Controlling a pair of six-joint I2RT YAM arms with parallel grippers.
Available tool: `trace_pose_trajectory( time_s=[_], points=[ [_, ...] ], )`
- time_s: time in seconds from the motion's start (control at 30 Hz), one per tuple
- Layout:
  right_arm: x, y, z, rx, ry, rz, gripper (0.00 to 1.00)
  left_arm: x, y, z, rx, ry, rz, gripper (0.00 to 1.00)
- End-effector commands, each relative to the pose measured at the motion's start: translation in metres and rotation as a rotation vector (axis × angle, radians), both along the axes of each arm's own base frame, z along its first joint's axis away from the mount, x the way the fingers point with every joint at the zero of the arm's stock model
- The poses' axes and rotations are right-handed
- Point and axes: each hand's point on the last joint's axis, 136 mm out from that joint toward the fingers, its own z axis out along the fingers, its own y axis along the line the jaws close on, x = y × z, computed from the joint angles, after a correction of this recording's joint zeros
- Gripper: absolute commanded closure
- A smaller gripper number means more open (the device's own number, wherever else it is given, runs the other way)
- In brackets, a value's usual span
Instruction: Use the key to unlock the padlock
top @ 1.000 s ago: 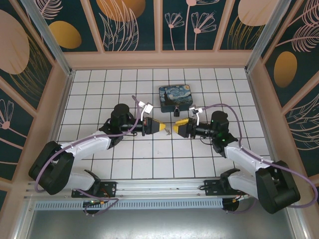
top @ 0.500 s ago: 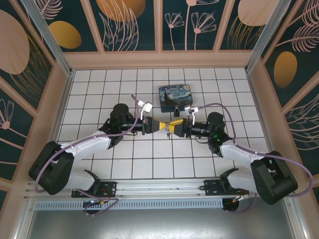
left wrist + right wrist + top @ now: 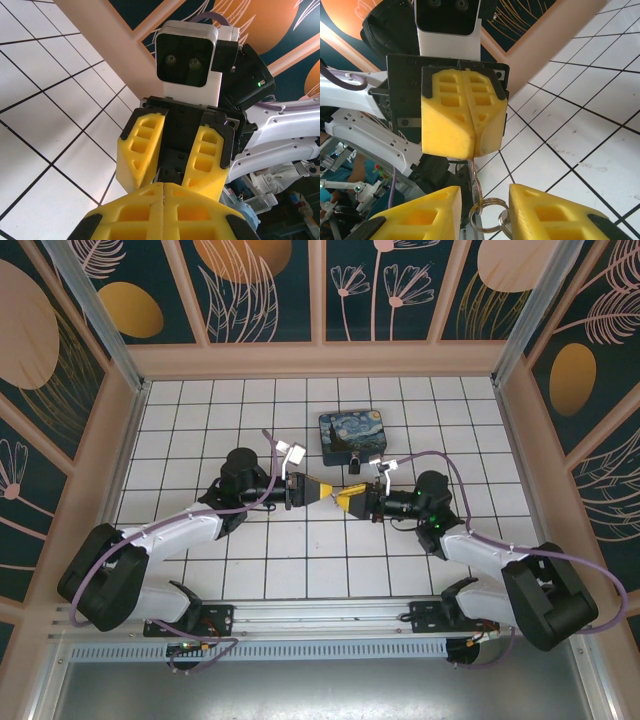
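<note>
While I watch the overhead view, the main change is on the right side: a second ago the right gripper [image 3: 349, 502] stood apart from the left one with its yellow jaws wide, and now it has moved left until both tips meet above the white tiled floor [image 3: 200, 420]. Its jaws have also narrowed.

The left gripper [image 3: 325, 491] is clenched, as before. In the right wrist view, the small silvery metal key bunch on a ring [image 3: 476, 192] hangs from between the left gripper's closed yellow fingers. The ring part hangs lowest, between the two parted fingers of the right gripper. I see a gap only on the left side of it, so I judge that the right gripper does not grasp the key bunch yet. Whether a pad already touches the ring, I cannot tell.

For the task this looks to me like a handover or a second grip to turn the key bunch into a better pose. The tiny dark padlock with its small metal shackle [image 3: 355, 466] lies just beyond the meeting point, against the near side of the blue painted rectangular box [image 3: 352, 433], and nothing touches it. So the unlocking itself is not yet begun.
</note>
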Motion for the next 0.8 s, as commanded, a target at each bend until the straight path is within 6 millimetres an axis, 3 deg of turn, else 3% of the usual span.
trace_pose_trajectory(
  time_s=[0.0,0.2,0.53,0.67,0.7,0.77],
  points=[
    [-0.005,0.002,0.008,0.04,-0.03,0.023,0.71,0.001,-0.002,0.011,-0.038,-0.038,-0.002,1.0],
    [-0.006,0.003,0.009,0.061,-0.023,0.031,0.78,0.0,-0.001,0.011,-0.039,-0.037,0.001,1.0],
    [-0.011,0.0,0.02,0.105,-0.055,0.028,1.0,0.0,0.001,0.008,-0.049,-0.038,0.02,1.0],
    [-0.012,-0.002,0.021,0.11,-0.067,0.016,1.0,0.003,0.001,0.005,-0.046,-0.029,0.032,1.0],
    [-0.012,-0.003,0.021,0.11,-0.066,0.015,1.0,0.004,0.001,0.004,-0.044,-0.024,0.036,0.94],
    [-0.009,-0.003,0.016,0.094,-0.05,-0.001,1.0,0.01,0.001,-0.003,-0.02,-0.005,0.066,0.63]
  ],
)
